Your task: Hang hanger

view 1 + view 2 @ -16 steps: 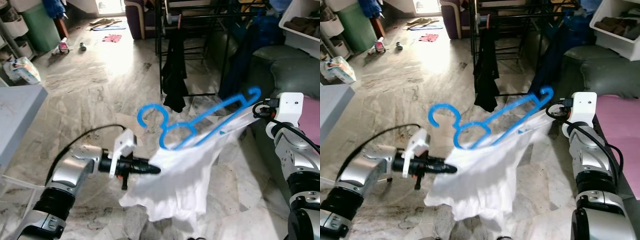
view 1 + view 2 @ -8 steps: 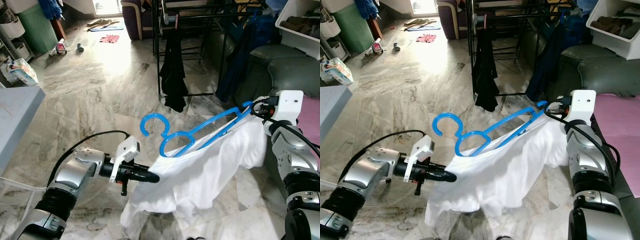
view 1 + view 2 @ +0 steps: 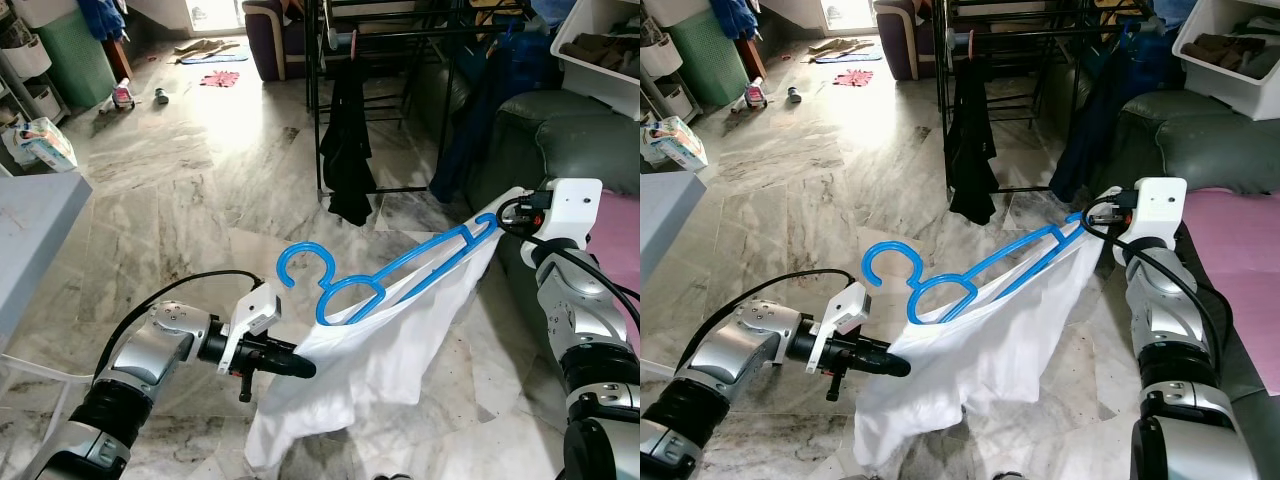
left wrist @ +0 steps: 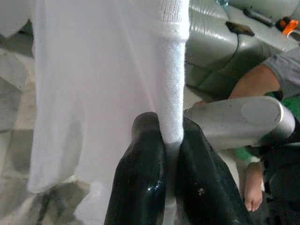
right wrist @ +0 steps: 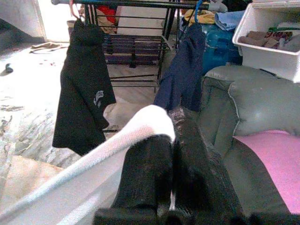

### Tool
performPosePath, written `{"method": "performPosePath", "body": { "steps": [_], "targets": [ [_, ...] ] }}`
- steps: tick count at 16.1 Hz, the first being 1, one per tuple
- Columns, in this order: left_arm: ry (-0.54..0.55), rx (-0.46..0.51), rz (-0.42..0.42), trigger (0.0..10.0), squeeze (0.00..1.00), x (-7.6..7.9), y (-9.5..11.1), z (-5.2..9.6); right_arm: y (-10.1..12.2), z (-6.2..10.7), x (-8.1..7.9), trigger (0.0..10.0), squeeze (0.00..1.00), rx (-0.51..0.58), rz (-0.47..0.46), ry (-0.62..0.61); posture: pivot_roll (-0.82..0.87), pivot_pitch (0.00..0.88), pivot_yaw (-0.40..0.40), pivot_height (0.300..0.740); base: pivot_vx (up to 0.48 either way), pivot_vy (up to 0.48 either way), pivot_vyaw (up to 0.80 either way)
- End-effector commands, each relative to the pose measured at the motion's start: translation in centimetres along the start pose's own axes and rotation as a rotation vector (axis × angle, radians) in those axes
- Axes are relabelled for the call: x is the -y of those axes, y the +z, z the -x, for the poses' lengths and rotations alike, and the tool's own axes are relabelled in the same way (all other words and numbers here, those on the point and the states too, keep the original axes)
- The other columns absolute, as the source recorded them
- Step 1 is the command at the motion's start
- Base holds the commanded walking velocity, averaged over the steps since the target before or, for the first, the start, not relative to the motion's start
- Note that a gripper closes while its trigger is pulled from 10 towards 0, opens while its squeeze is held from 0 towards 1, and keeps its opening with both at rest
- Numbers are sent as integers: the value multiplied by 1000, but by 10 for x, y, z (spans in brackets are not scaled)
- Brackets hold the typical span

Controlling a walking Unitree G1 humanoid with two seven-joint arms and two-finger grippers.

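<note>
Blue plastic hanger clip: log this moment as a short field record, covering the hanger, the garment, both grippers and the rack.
hanger: blue plastic hanger, tilted, hook toward the robot's left, inside the white garment
garment: white cloth garment stretched between both grippers, lower part hanging free
left gripper: shut on a garment edge
right gripper: shut on the other garment edge
rack: black metal clothes rack ahead, with a black shirt hanging
hanger on rack: not yet
</note>
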State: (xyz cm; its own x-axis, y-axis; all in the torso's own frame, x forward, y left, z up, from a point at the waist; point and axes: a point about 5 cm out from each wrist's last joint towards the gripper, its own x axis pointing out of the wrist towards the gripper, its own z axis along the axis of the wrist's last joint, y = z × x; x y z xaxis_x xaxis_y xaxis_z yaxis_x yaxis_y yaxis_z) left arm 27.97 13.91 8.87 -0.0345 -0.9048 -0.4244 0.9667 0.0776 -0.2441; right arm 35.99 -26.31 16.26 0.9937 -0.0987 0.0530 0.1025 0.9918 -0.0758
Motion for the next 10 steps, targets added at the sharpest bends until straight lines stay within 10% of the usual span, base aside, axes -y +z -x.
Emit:
{"method": "performPosePath", "body": {
  "steps": [1,10],
  "targets": [
    [-2,-187,78,0,0,6,-38,16,50,-7,22,0,0,192,-18,-101,-53,44,4,740,0,0,0],
    [412,-285,-10,0,0,-30,-38,-2,51,-5,-13,0,0,239,49,49,-51,42,12,740,0,0,0]
  ]
}}
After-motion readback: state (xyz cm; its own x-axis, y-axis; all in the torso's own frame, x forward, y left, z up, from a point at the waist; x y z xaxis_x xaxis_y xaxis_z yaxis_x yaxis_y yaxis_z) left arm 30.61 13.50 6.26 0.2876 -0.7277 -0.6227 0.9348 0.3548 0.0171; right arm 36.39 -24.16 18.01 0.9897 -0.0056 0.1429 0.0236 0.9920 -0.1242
